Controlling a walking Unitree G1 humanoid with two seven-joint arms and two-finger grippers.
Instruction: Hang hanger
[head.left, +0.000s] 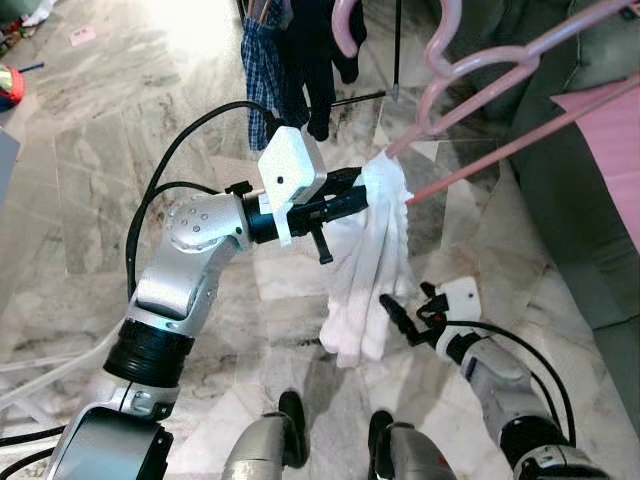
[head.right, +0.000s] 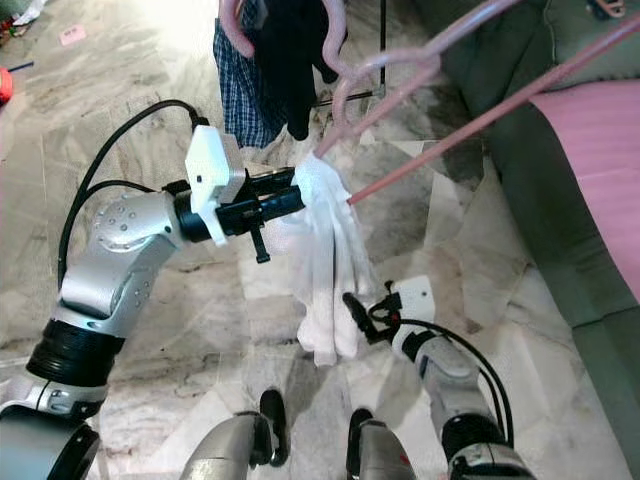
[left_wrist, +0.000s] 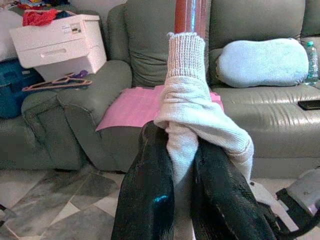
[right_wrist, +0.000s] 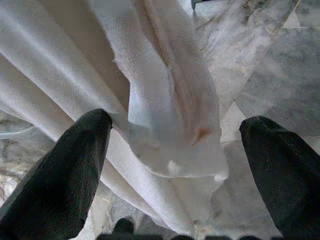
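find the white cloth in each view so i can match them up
Left eye view: white cloth hangs at centre, off the pink hanger's end.
Right eye view: at centre.
Left wrist view: centre, pinched between the black fingers.
Right wrist view: draped across the upper left.
Shared landmark: marble floor.

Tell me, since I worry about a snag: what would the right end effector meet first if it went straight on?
Probably the white garment: it hangs between the open right end effector fingers, just ahead. Depth is unclear.
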